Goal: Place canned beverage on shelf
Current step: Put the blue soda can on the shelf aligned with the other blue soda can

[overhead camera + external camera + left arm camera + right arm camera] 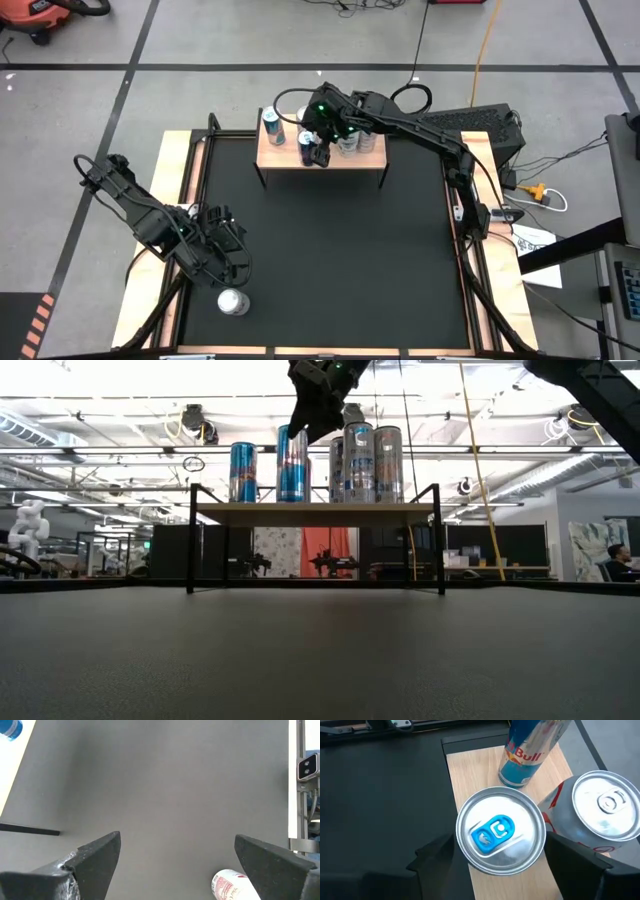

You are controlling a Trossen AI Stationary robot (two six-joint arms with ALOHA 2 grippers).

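We counted one shelf (320,168), two claws and seven cans. One blue-tab can (497,832) sat right under the right claw (318,150), one blue can (270,125) just beside it, one silver can behind it, and three silver cans (372,460) on its other side. One white can (233,301) sat near the left claw (177,865).

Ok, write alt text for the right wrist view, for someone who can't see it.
Seen from above, the right gripper straddles an upright can with a blue pull tab, its fingers standing apart on either side, on a pale wood shelf. A blue and silver can stands beyond it and a silver-topped can beside it; a black table lies below.
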